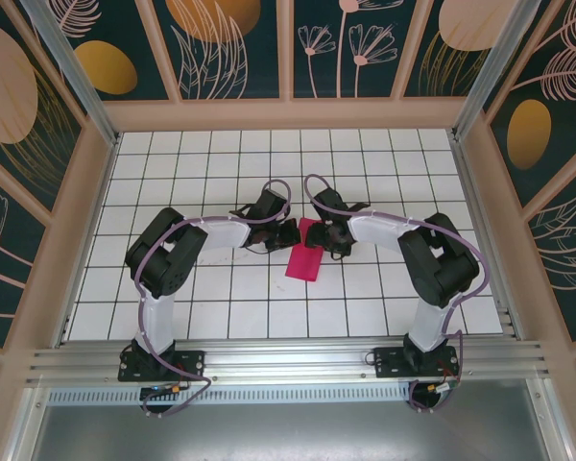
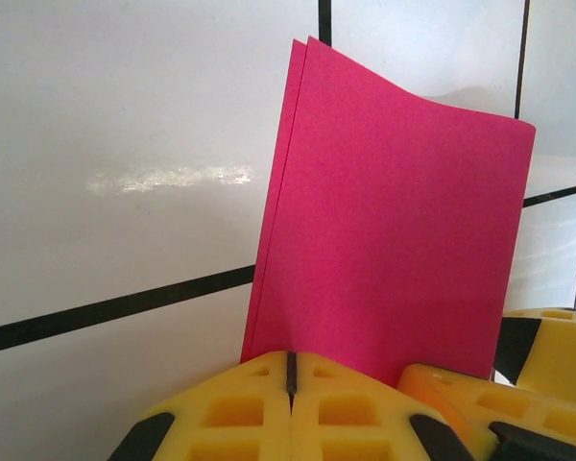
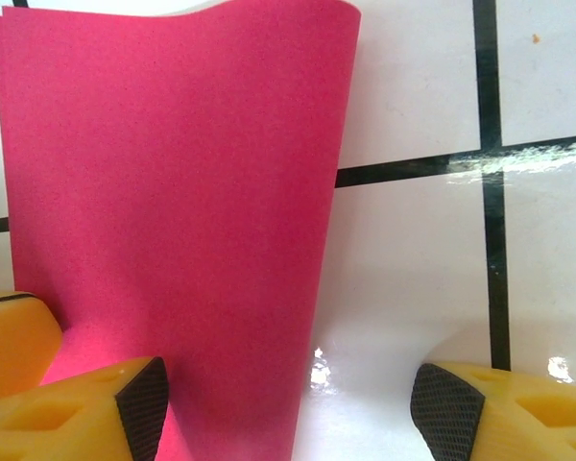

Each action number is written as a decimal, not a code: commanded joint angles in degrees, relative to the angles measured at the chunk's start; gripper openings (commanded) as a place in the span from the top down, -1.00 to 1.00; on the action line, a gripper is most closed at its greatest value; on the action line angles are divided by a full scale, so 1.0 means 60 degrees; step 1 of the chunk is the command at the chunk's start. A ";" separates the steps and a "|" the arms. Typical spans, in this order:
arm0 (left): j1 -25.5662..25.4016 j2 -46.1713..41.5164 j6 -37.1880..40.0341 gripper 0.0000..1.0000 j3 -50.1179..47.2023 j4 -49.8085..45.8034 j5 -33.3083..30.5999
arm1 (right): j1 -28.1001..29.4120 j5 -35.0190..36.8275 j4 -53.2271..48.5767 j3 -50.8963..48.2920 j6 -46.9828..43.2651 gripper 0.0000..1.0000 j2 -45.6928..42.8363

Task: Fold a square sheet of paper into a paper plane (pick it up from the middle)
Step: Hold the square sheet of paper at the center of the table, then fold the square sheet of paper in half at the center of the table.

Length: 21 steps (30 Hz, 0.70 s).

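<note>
The square sheet of paper [image 1: 303, 257] is magenta-pink and lies folded in half on the white grid table, a narrow strip with two layers showing along one long edge [image 2: 394, 240]. My left gripper [image 1: 290, 233] is shut, its yellow fingertips [image 2: 291, 360] pressed together over the paper's left long edge; no paper shows between them. My right gripper [image 1: 328, 235] is open at the other long edge. In the right wrist view it [image 3: 295, 405] straddles the paper's [image 3: 173, 192] long edge, one finger over the paper and the other over bare tile.
White tiles with black lines [image 1: 221, 173] surround the paper. Wooden walls [image 1: 86, 211] fence the table on the left, right and back. Both arms meet at the table's middle, their fingers close together [image 2: 518, 403].
</note>
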 commanded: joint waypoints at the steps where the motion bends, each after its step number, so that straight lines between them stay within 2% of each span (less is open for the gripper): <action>1: -0.0035 0.0158 0.0201 1.00 -0.0331 -0.0537 -0.0453 | 0.0021 -0.0579 0.1063 -0.0153 -0.0088 -0.50 0.0986; 10: -0.0034 0.0169 0.0315 1.00 -0.0277 -0.0561 -0.0439 | -0.0307 -0.0381 0.1667 -0.0942 0.0370 -0.52 -0.1728; 12: -0.0035 0.0191 0.0327 1.00 -0.0274 -0.0529 -0.0413 | -0.0444 -0.1201 0.2452 -0.1499 0.0446 -0.28 -0.2292; 14: -0.0033 0.0227 0.0330 1.00 -0.0234 -0.0546 -0.0383 | -0.0520 -0.1895 0.3217 -0.2005 0.0656 0.14 -0.2704; 16: -0.0027 0.0224 0.0328 1.00 -0.0240 -0.0539 -0.0380 | -0.0545 -0.2619 0.3915 -0.2406 0.0873 0.38 -0.2857; 17: -0.0034 0.0228 0.0346 1.00 -0.0230 -0.0539 -0.0381 | -0.0549 -0.2952 0.4195 -0.2524 0.0997 0.61 -0.2834; 19: -0.0035 0.0229 0.0342 1.00 -0.0214 -0.0567 -0.0381 | -0.0549 -0.3106 0.4490 -0.2716 0.1196 0.91 -0.2814; 20: -0.0035 0.0217 0.0362 1.00 -0.0212 -0.0568 -0.0388 | -0.0557 -0.3195 0.4611 -0.2813 0.1313 1.00 -0.2738; 21: -0.0030 0.0227 0.0358 1.00 -0.0212 -0.0571 -0.0382 | -0.0555 -0.3471 0.4784 -0.2907 0.1361 1.00 -0.2648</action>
